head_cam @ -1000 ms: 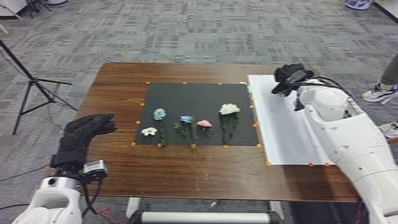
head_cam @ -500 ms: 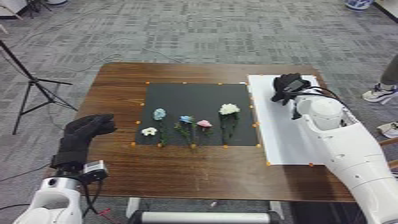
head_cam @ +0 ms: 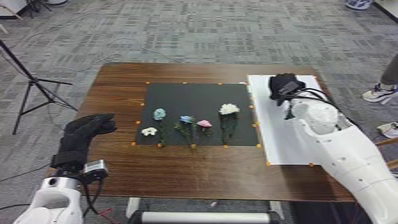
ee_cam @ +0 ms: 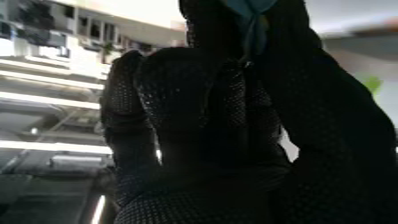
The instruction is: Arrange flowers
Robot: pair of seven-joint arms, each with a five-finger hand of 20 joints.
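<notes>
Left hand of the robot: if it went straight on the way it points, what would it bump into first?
Probably the left edge of the black mat, judging by the head view. Depth is unclear, so the left hand might pass above it without touching.

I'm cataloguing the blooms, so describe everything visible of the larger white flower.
The larger white flower has a full, ruffled-looking head and thin, dark green stems. It lies on the black mat, right of the pink flower, head away from the robot, stems toward it. Only the mat seems to touch it.
</notes>
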